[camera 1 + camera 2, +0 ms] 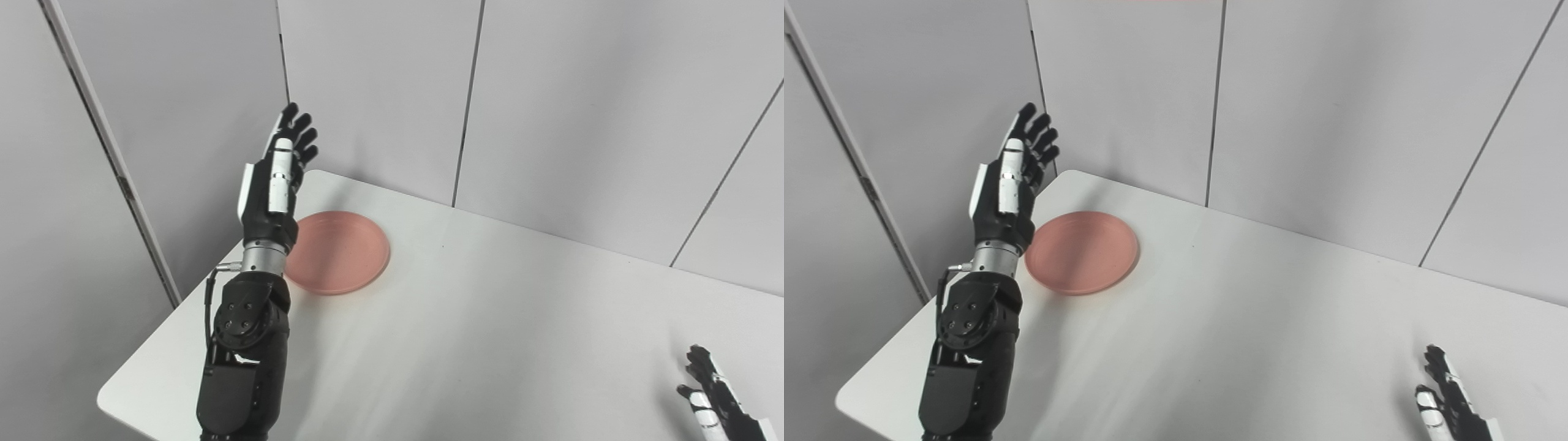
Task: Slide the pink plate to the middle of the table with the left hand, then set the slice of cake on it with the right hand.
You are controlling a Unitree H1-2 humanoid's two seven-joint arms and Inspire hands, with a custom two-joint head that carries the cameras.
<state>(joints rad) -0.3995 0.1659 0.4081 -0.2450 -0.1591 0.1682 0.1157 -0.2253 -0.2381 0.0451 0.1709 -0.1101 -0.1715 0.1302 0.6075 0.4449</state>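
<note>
Your left hand [277,177] up, fingers spread, empty, just left of pink plate [343,251] | plate flat near table's [490,318] far-left corner, path unobstructed | right hand [1448,398] open, near-right edge

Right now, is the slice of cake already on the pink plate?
No, the pink plate lies bare near the table's left corner, and no cake shows in either view.

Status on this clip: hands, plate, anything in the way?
Left hand open, raised by the pink plate's left edge. Right hand open, low at near right. Plate at table's far left, bare. No cake in view; path clear.
</note>
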